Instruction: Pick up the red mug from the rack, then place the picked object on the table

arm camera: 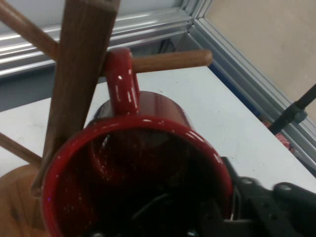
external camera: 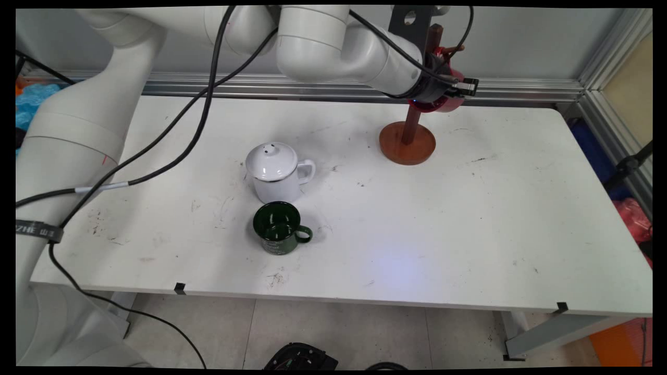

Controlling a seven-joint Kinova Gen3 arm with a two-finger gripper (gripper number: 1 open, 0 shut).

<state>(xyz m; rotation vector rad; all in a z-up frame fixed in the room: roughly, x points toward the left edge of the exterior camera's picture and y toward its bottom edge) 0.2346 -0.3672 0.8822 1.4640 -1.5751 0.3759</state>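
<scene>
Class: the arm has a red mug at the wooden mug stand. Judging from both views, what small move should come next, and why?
Probably keep hold of the red mug and ease it outward, off its peg. Its handle is still looped over a peg of the wooden stand, beside the post, so it has to slide clear.

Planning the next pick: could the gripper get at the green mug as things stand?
Probably not yet: the gripper is occupied by the red mug at the wooden rack. The green mug itself stands uncovered beside the white teapot.
</scene>
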